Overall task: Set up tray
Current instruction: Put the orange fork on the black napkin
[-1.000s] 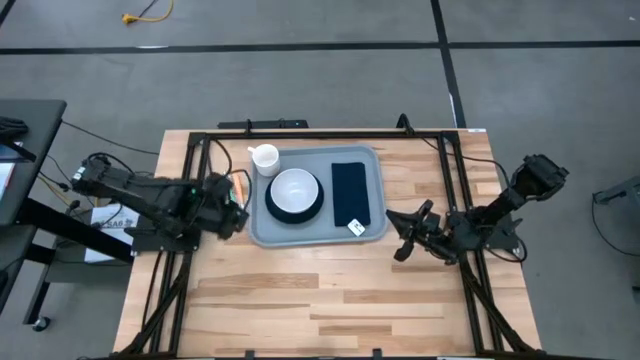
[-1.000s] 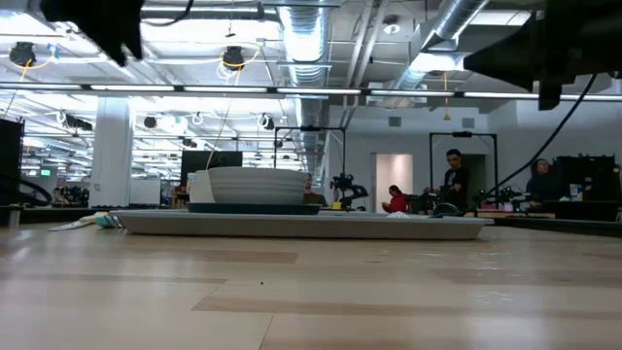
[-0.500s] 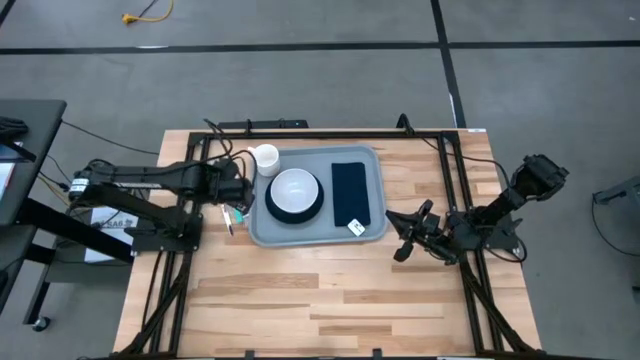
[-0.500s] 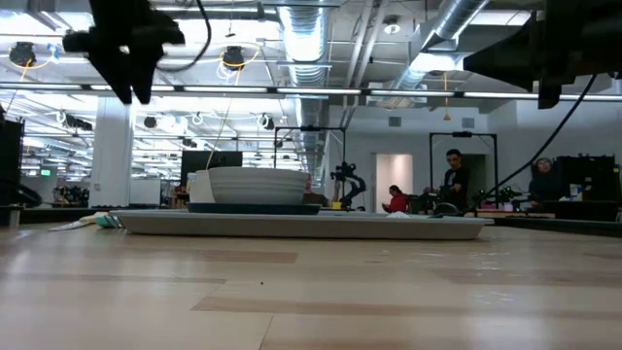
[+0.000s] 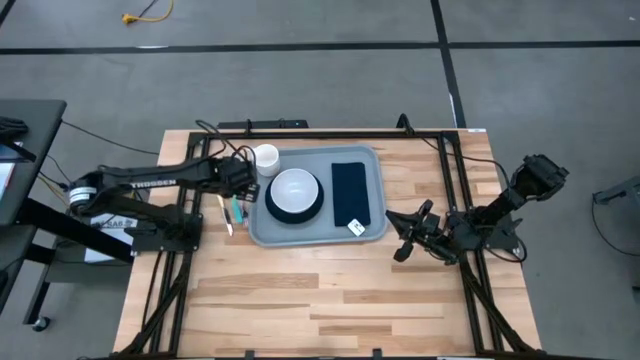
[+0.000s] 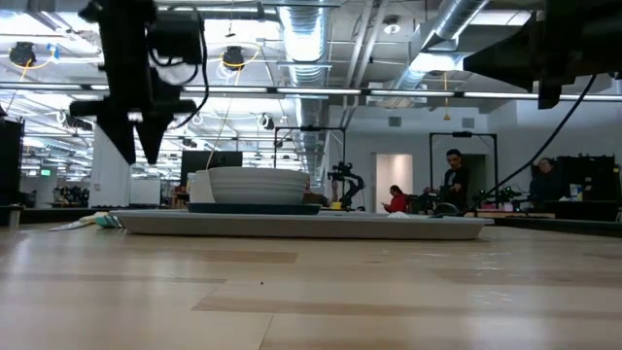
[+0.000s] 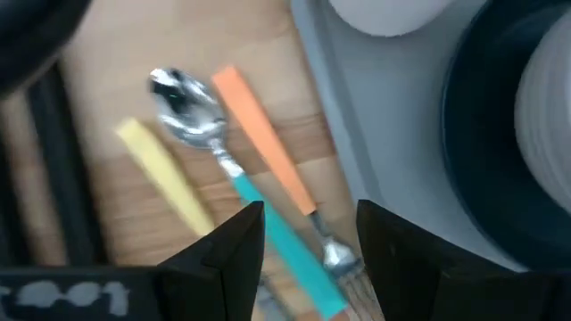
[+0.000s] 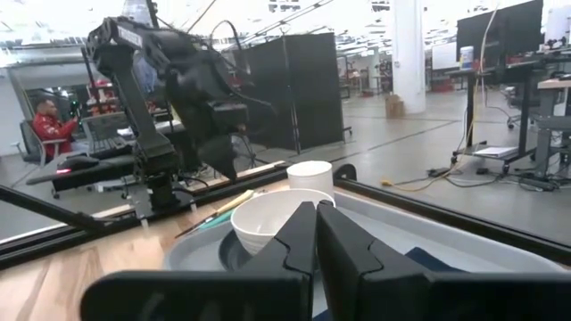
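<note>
The grey-blue tray (image 5: 262, 228) lies at the table's far middle. It carries a dark teal plate (image 5: 272, 208) with a white bowl (image 5: 295, 190) on it, and a dark napkin (image 5: 350, 193). A white cup (image 5: 265, 158) stands at the tray's far left corner. Cutlery lies flat on the wood left of the tray: a teal-handled spoon (image 7: 236, 178), an orange-handled fork (image 7: 263, 143) and a yellow-handled piece (image 7: 165, 169). My left gripper (image 7: 308, 241) hangs open above the cutlery (image 5: 232, 208), pointing down. My right gripper (image 5: 403, 235) waits shut, right of the tray.
A black frame rail (image 5: 330, 131) runs along the table's far edge, with rails down both sides. Bare wood (image 5: 320, 300) fills the table's near half. In the low view, people (image 6: 453, 180) show far off in the room behind.
My left arm has stretched out, and its gripper has moved toward the far edge and the cup. In the low view it has come down over the table. The cutlery beside the tray, earlier covered by the arm, now shows. The right arm and the tray have kept still.
</note>
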Robot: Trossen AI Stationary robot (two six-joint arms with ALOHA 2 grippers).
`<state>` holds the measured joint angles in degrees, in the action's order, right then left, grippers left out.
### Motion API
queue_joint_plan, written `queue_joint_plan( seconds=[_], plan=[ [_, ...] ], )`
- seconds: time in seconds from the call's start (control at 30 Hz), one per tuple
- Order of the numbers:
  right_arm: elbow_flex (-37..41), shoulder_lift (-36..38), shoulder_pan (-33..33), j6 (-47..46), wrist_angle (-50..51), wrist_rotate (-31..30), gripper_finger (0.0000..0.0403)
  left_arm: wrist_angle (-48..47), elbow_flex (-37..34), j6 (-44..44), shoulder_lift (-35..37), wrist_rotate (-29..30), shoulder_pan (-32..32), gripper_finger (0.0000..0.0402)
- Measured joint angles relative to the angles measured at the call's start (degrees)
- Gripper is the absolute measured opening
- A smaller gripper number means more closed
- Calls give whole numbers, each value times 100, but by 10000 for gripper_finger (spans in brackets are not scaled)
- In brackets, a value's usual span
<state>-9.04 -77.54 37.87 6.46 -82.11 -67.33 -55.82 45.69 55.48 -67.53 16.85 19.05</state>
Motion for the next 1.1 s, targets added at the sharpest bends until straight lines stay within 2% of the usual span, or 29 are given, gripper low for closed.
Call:
queue_joint_plan(
  seconds=[0.2,0.67,1.1],
  plan=[
    [-2,0,0,0,22,0,5,1071,-737,-3,0,-561,331,167],
    [-4,0,0,2,26,0,5,2135,-1517,425,0,-570,481,167],
    [-4,0,0,7,27,-1,5,2191,-1587,448,-10,-321,519,167]
  ],
)
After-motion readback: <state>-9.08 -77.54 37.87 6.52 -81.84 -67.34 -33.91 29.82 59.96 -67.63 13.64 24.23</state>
